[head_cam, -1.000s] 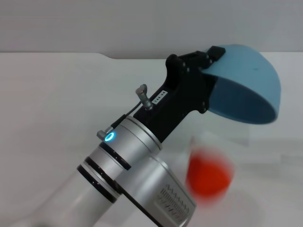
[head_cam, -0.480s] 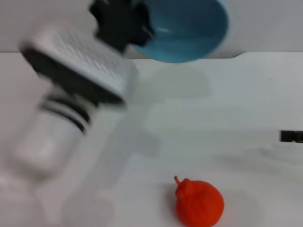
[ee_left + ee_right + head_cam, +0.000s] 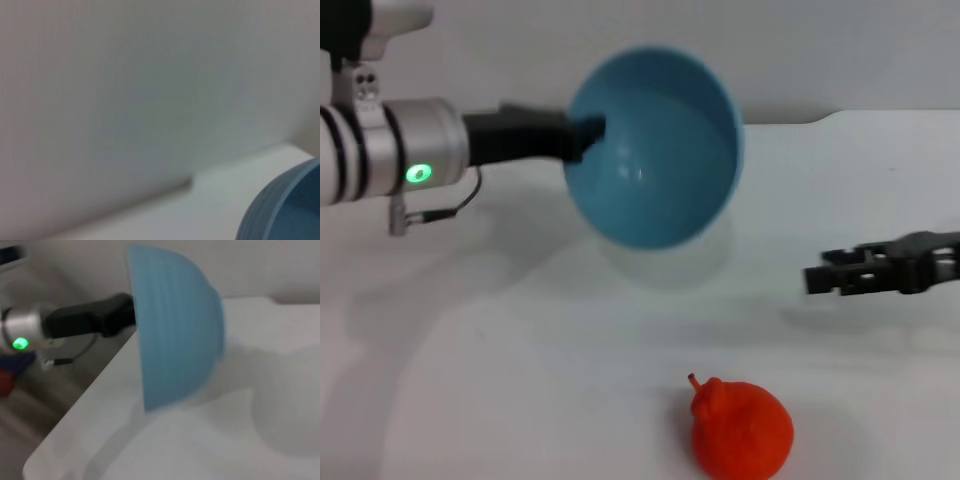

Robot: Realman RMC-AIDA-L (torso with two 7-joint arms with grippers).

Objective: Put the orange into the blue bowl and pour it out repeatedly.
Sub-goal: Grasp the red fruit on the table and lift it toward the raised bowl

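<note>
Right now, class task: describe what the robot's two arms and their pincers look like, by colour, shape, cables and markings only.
The left arm is a silver cylinder with black ring bands, a glowing green indicator light and a thin black cable looping beneath it; it ends in a black, blocky left pincer. The right pincer is black and boxy, with angular edges. No sleeves or labels are visible.

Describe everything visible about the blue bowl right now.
The blue bowl is round, deep, light blue and glossy inside, with faint ridges on its outer wall. It is empty, held off the white table and tipped on its side, opening facing the head camera. The left gripper clamps its rim; nothing else touches it.
</note>
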